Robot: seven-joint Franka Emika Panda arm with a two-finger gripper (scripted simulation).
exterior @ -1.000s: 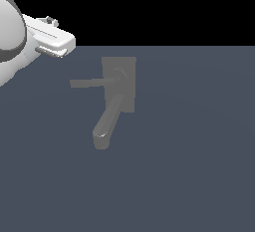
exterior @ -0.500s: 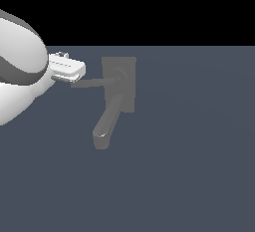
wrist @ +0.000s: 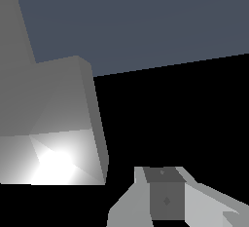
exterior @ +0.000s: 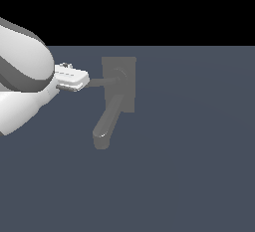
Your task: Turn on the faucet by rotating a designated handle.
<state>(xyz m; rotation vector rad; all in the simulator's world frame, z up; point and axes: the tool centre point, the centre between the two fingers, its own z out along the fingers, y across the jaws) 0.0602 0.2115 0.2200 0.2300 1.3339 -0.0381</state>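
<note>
The matte grey faucet (exterior: 125, 92) has a flat rectangular back plate and a thick spout (exterior: 105, 126) curving down toward the exterior view's left. Its handle (exterior: 102, 81) is a thin straight bar running from a round hub (exterior: 118, 75) toward the exterior view's left. My white gripper (exterior: 79, 80) sits at the bar's free end and overlaps its tip; whether it touches the bar is unclear. How far the jaws are apart does not show. In the wrist view one finger (wrist: 165, 200) shows close up beside a large pale grey block (wrist: 53, 119) with glare on it.
My bulky white arm (exterior: 22, 84) fills the exterior view's left edge. The faucet rests on a flat dark blue-grey surface (exterior: 189, 166), with black background above it.
My gripper has come down and toward the exterior view's right, from well above and left of the handle to its free end. The faucet and handle look unmoved.
</note>
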